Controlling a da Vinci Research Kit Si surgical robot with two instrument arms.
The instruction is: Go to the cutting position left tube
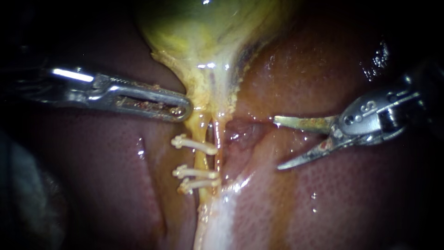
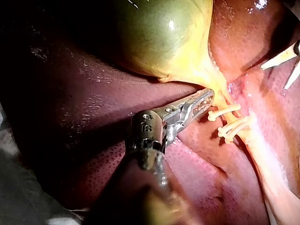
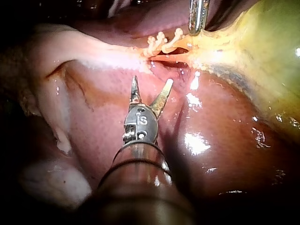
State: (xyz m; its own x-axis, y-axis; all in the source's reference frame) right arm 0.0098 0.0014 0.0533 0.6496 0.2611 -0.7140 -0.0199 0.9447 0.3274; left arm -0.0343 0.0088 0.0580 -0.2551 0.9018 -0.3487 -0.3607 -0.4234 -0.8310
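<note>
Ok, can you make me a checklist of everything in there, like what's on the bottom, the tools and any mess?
Surface: liver, wet and shiny, with the gallbladder against it.
Job's things: left tube is uncut and carries three clips.
Clutter: nothing seen.
Instruments: left instrument has its tip at the gallbladder's neck; right instrument has its jaws open, beside the tubes and not touching them.
Cables: nothing seen.
Surroundings: mostly dark, something pale at the lower left edge.
</note>
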